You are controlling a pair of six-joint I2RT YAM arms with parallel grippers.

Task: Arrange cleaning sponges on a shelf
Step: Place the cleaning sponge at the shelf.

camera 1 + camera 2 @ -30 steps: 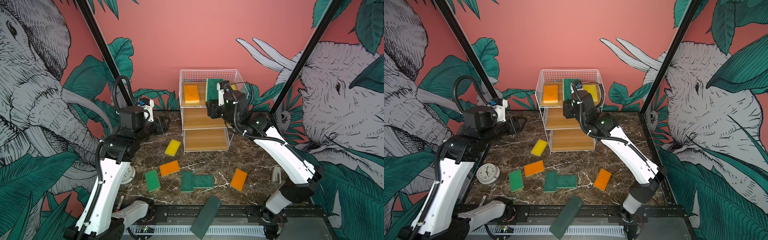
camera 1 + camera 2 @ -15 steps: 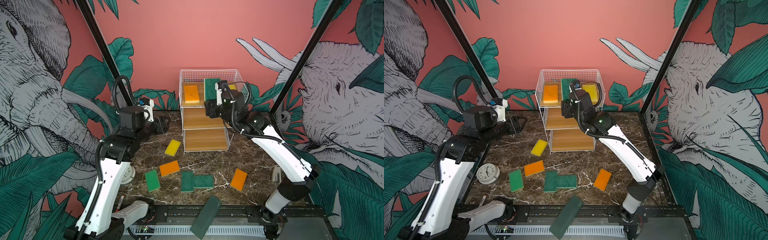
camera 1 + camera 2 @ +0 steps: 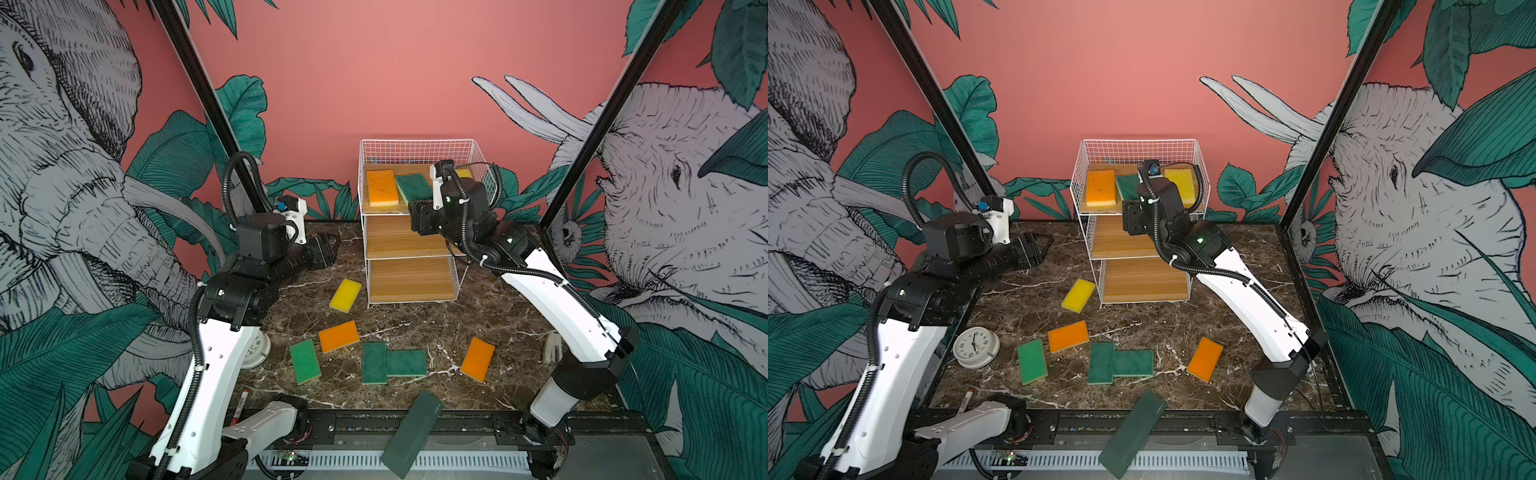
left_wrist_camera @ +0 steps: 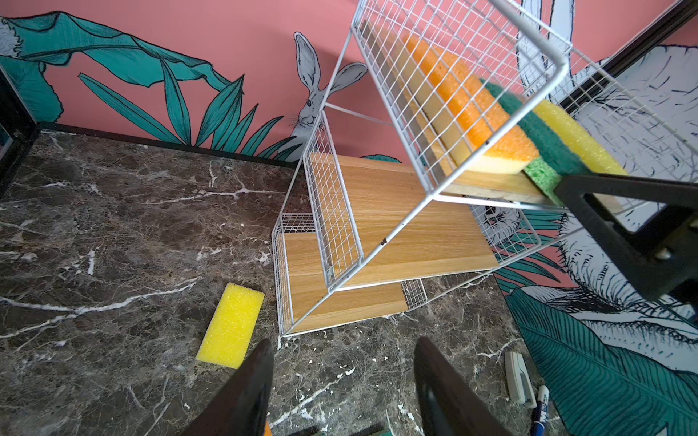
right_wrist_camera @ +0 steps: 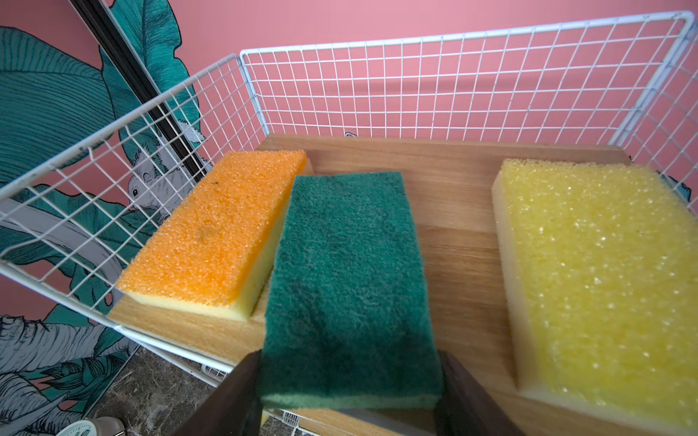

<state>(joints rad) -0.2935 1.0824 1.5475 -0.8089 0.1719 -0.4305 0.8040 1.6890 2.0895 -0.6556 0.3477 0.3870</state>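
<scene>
The shelf [image 3: 415,142] stands at the back of the marble table, a white wire rack with three wooden boards. On its top board lie an orange sponge [image 5: 223,230] and a yellow sponge [image 5: 600,279]. Between them a dark green sponge [image 5: 347,271] lies slanted, one long side resting on the orange one, its near end past the board's front edge. My right gripper [image 5: 349,358] is shut on that near end, a finger against each side. My left gripper [image 4: 343,341] hangs open and empty above the table, left of the shelf, near a yellow sponge [image 4: 231,326]. Several more sponges lie on the table, among them an orange one [image 3: 338,336].
A long dark green slab [image 3: 411,434] lies across the front rail. A white clock [image 3: 976,347] sits by the left arm's base with a pen [image 3: 966,399] in front of it. A small white object [image 3: 552,352] and a marker [image 4: 540,411] lie at the right side.
The right gripper has moved a little to the left and the dark green sponge has gone from raised on end to lying slanted on the top board. The left arm has not moved.
</scene>
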